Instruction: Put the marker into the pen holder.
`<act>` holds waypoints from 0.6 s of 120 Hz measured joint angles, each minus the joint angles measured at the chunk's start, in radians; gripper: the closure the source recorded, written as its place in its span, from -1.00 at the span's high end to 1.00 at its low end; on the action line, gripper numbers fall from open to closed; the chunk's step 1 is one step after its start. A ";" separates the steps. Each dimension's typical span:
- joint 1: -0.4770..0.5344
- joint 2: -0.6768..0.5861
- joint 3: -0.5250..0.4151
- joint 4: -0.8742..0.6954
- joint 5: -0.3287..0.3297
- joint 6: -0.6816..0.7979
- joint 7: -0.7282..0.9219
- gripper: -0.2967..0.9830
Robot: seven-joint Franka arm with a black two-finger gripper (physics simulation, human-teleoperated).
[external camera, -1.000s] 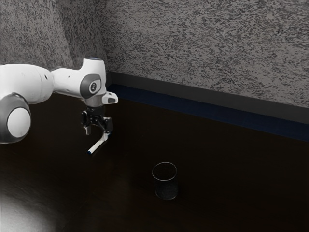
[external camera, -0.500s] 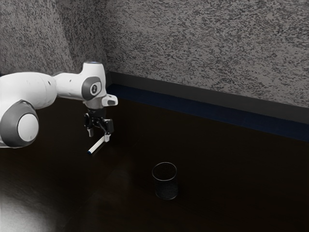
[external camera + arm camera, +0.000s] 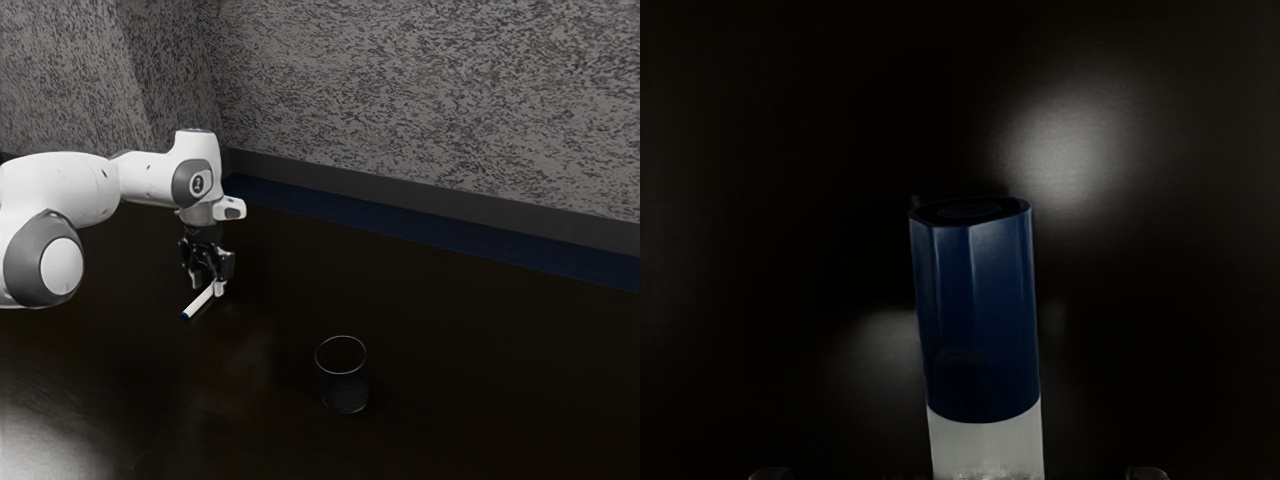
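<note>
1. Clear cylindrical pen holder (image 3: 345, 388): thin rim, upright, lower center of exterior view.
2. White marker (image 3: 200, 303): blue end, outside holder, left of center.
3. Gripper (image 3: 208, 287): jaws released, spread either side of marker.
4. Tabletop (image 3: 480, 400): dark, glossy.

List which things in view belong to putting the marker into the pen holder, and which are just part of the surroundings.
For the job:
- marker
- pen holder
- claw

Just there:
- dark table
- mottled wall
- blue strip
</note>
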 joint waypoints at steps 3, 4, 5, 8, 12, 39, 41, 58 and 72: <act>0.000 -0.001 0.000 0.000 0.000 -0.001 0.001 -0.03; 0.000 -0.001 0.000 0.000 0.000 -0.001 0.002 -0.05; 0.000 -0.001 0.000 0.000 0.001 -0.002 0.002 -0.08; 0.000 -0.002 0.001 0.000 0.001 -0.003 0.003 -0.13; 0.000 -0.002 0.001 0.000 0.001 -0.004 0.005 -0.20; -0.001 -0.005 0.003 -0.002 0.006 -0.008 0.010 -0.35; -0.002 -0.006 0.003 -0.003 0.006 -0.008 0.011 -0.42; -0.008 -0.023 0.006 -0.013 0.013 -0.004 0.013 -0.63; -0.052 -0.167 0.010 -0.144 0.037 0.033 0.013 -0.67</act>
